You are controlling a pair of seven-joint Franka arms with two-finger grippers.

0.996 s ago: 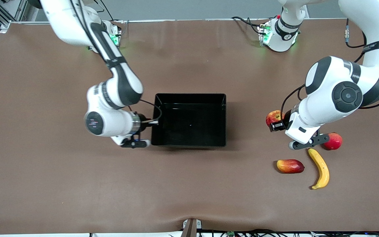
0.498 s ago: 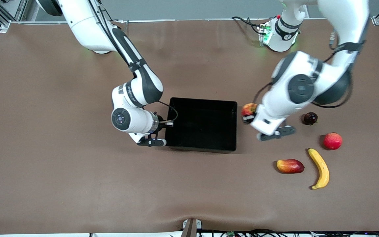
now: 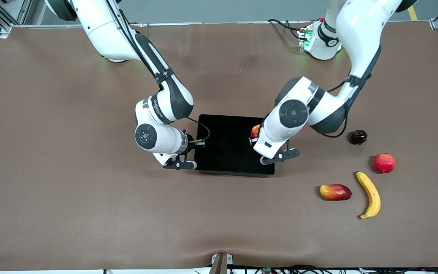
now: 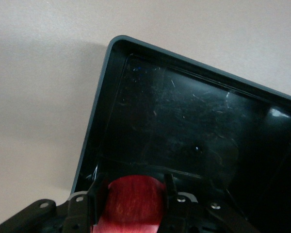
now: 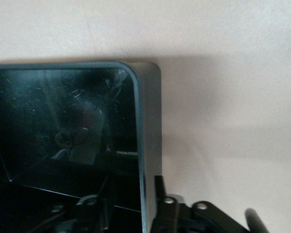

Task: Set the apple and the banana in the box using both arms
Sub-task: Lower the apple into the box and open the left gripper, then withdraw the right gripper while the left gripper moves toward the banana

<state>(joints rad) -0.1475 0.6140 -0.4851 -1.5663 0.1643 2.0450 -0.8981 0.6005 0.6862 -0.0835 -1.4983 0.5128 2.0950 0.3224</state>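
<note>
The black box [image 3: 229,154] sits mid-table. My right gripper [image 3: 200,144] is opening around the box's wall at the right arm's end; in the right wrist view the gripper [image 5: 128,204] has its fingers on either side of that wall [image 5: 148,145]. My left gripper [image 3: 254,137] is shut on the red apple [image 3: 256,131] and holds it over the box, just inside its wall at the left arm's end. In the left wrist view the apple [image 4: 135,201] shows between the fingers above the box's floor [image 4: 184,126]. The yellow banana [image 3: 370,195] lies on the table toward the left arm's end, nearer the front camera than the box.
A red-yellow mango-like fruit [image 3: 335,192] lies beside the banana. A round red-pink fruit [image 3: 384,163] and a small dark fruit [image 3: 358,137] lie farther from the front camera than the banana. The brown table [image 3: 70,198] spreads wide around the box.
My left arm carried the apple from the fruit group to over the box. My right gripper dragged the box toward the left arm's end. A small dark fruit came into view.
</note>
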